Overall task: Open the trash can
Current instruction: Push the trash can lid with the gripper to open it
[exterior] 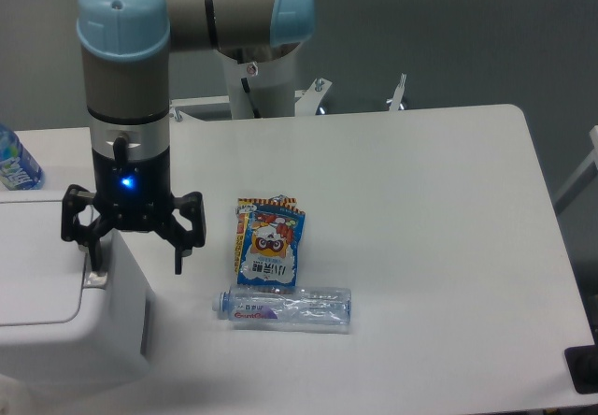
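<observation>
White bin: the trash can (56, 326) sat at the near left corner of the tabletop (420, 200), cut off by the left picture edge, so its full length could not be told.
Bin facing: its flat lid (37, 256) faced up and appeared closed; its rounded right-hand corner and right wall turned toward the middle of the tabletop.
Bin long axis: the visible part ran left to right across the near edge, though the hidden part left this uncertain.
Push bar: a grey strip (96, 278) showed at the lid's right edge, directly under the left finger.
Tool: the tool (134, 249) hung from the arm (126, 88) above the bin's right edge, fingers spread apart and pointing down; the left finger (93, 251) reached the lid edge, the right finger (179, 251) hung past the bin's side over bare tabletop. It gripped nothing.
Snack packet: a blue and orange packet (269, 239) lay flat just right of the tool.
Clear bottle: a crushed plastic bottle (285, 307) lay on its side just near of the packet, cap toward the bin.
Second bottle: a blue-labelled bottle (14, 161) stood at the far left edge.
Open room: the right half of the tabletop lay bare to its rounded far right corner.
</observation>
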Controlling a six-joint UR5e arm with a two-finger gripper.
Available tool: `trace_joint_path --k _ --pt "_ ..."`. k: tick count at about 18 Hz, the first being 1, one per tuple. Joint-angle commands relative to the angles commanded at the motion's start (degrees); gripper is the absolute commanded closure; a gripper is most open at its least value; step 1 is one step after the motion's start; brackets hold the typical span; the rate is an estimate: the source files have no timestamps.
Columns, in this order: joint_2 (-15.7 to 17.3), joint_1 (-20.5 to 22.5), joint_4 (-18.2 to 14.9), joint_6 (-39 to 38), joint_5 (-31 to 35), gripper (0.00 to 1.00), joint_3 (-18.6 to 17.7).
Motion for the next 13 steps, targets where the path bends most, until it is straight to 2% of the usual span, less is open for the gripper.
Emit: trace_joint_path --k 8,13 --pt "-0.7 0.0 0.0 0.0 2.6 0.00 0.1" --pt "0.0 0.8 0.2 0.4 2.5 0.00 1.8"
